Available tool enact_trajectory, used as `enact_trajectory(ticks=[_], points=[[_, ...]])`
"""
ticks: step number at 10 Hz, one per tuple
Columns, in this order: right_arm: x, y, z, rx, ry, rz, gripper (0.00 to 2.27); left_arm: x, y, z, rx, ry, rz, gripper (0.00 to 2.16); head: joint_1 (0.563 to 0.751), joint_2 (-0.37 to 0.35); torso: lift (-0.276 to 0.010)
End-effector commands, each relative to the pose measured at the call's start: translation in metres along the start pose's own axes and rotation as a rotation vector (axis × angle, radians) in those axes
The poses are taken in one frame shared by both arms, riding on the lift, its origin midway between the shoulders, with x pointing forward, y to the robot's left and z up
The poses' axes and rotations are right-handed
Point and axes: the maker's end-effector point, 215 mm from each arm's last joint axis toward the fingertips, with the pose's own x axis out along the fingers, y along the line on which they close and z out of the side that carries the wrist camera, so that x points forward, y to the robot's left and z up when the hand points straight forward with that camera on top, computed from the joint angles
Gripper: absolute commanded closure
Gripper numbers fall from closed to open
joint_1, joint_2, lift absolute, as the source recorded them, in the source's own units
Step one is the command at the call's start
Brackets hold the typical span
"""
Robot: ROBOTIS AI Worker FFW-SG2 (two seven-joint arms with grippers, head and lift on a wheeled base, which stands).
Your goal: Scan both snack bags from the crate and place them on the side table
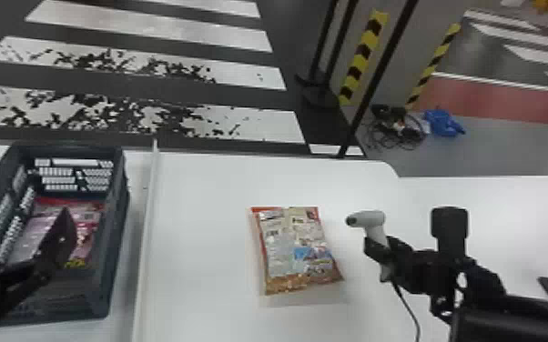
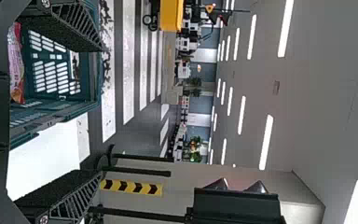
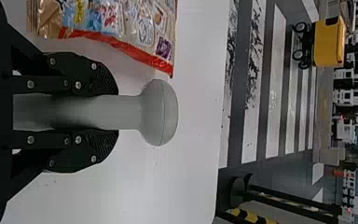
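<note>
Scanning of one snack bag (image 1: pixel 298 250) appears in hand; the next move calls for aiming the scanner (image 3: pixel 158 112) at it. Right end effector (image 3: pixel 116 112): clamped on scanner. Left end effector (image 2: pixel 100 111): fingers apart, at the crate (image 1: pixel 114 241), which holds a pink-and-red bag (image 1: pixel 90 220). Counter (image 1: pixel 195 227) bag: flat, printed, red-edged, brownish contents at near end.

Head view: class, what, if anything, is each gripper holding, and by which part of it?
The right gripper holds the pale scanner by its handle, its jaws closed on either side. The left gripper holds nothing; its jaws stand apart.
</note>
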Motion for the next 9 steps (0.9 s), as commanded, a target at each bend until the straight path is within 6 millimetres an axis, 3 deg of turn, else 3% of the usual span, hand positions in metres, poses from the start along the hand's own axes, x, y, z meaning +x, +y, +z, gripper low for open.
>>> enact_trajectory(ticks=[1, 5, 7, 9], points=[[-0.008, 0.035, 0.007, -0.033, -0.006, 0.051, 2.24, 0.000, 0.000, 0.000, 0.000, 0.000, 0.000, 0.06, 0.695, -0.235, -0.098], [-0.011, 0.123, 0.003, -0.079, 0.025, 0.181, 2.24, 0.000, 0.000, 0.000, 0.000, 0.000, -0.001, 0.06, 0.695, -0.125, -0.098], [-0.003, 0.153, 0.004, -0.110, 0.037, 0.213, 2.24, 0.000, 0.000, 0.000, 0.000, 0.000, -0.001, 0.06, 0.695, -0.080, -0.098], [0.009, 0.167, 0.000, -0.123, 0.062, 0.226, 2.24, -0.001, -0.001, 0.000, 0.001, 0.002, -0.003, 0.06, 0.695, -0.036, -0.098]])
